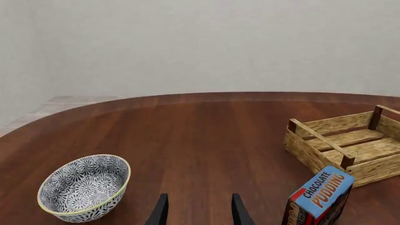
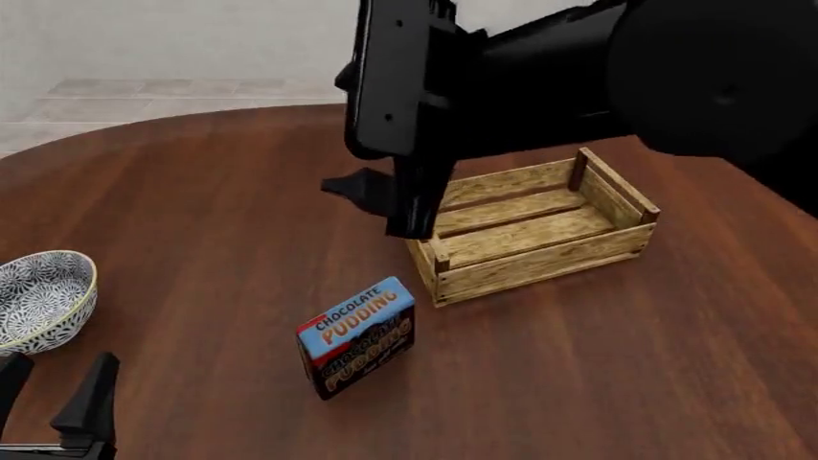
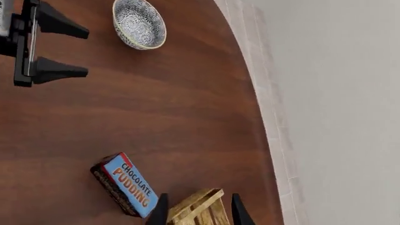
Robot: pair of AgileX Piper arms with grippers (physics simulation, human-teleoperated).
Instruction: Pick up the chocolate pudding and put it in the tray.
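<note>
The chocolate pudding (image 2: 360, 335) is a small blue, red and brown carton on the table, in front of and left of the tray (image 2: 537, 264), a light wooden slatted crate. It also shows in the left wrist view (image 1: 319, 199) and the right wrist view (image 3: 128, 187). My right gripper (image 2: 390, 211) is open and empty, hanging above the table by the tray's left end (image 3: 194, 201). My left gripper (image 2: 52, 398) is open and empty, low at the near left, well left of the pudding. The tray (image 1: 309, 150) holds nothing.
A blue-and-white patterned bowl (image 2: 38, 297) stands at the near left, just beyond my left gripper; it also shows in the left wrist view (image 1: 84, 187) and the right wrist view (image 3: 138, 23). The round wooden table (image 2: 192, 211) ends at a curved far edge before a pale wall.
</note>
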